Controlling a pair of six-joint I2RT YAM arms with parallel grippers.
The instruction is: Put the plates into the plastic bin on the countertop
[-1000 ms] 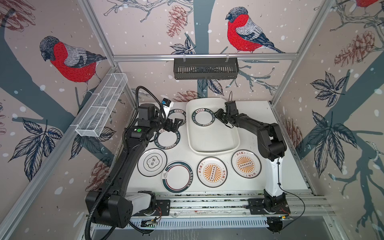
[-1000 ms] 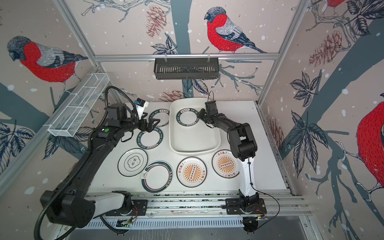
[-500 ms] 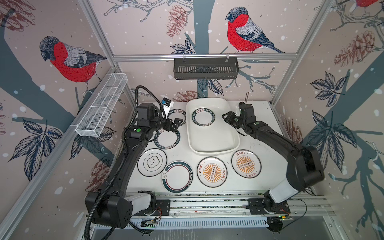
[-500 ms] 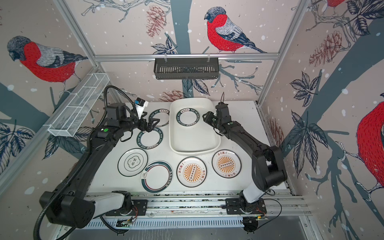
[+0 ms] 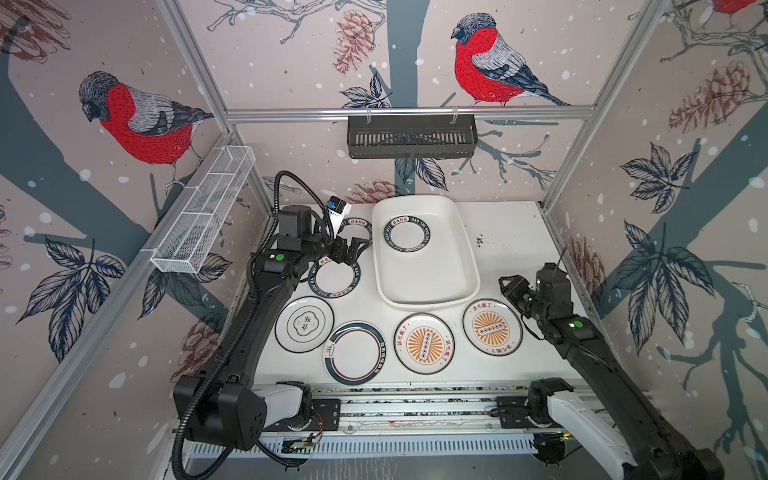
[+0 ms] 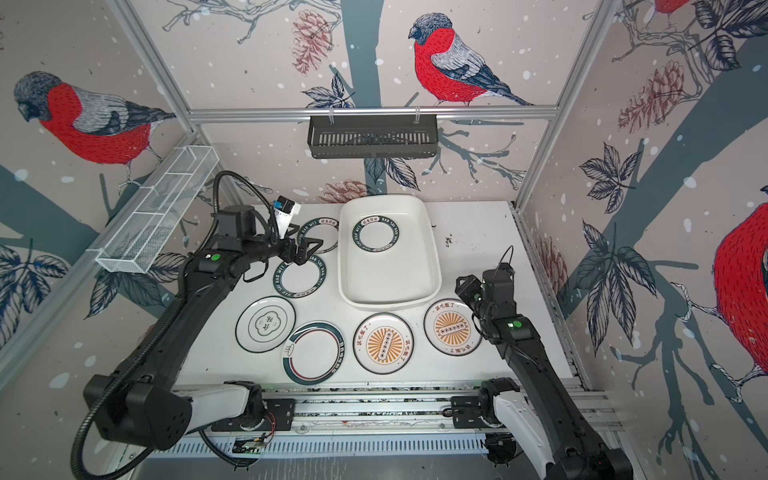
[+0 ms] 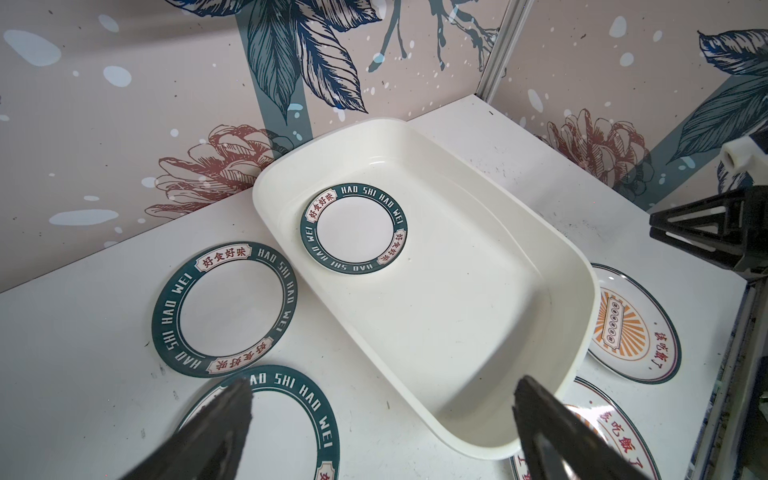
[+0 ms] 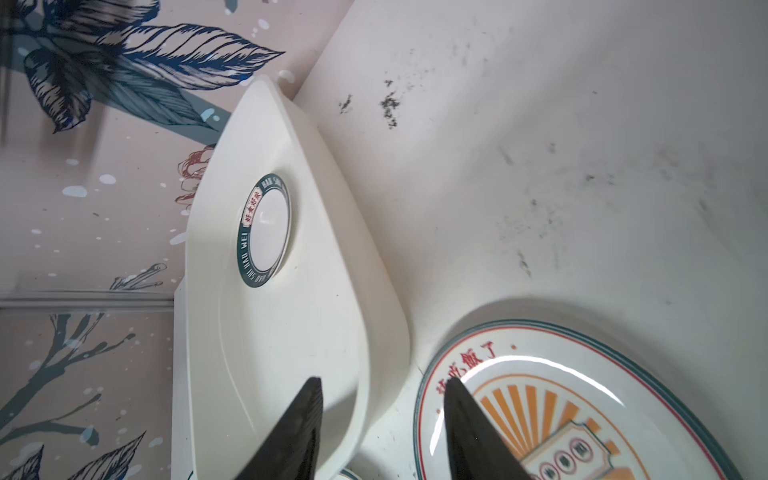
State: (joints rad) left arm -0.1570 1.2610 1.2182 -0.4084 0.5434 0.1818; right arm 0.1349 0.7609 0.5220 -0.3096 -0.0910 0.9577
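One round white plate with a dark teal lettered rim (image 5: 406, 234) is lying flat at the far end of the large shallow white plastic bin (image 5: 430, 282), while six more are sitting around it on the speckled white countertop (image 5: 509, 232). The left gripper (image 5: 358, 248) is hovering with its black fingers (image 7: 220, 424) spread wide and empty over the far rim of a second teal-rimmed plate (image 5: 336, 278), just beside the bin's left wall. Its arm is stretching forward from the front rail, wrist pointing toward the bin. The right gripper (image 5: 508, 286), roughly half open and holding nothing, is hanging low at the bin's near right corner, above the edge of an orange sunburst plate (image 5: 491, 327), with its elbow folded back. The plates are looking rigid and glossy, and are probably slick and chippable. Lying flush, they are offering only the raised rim, so a pinch there seems the surest hold.
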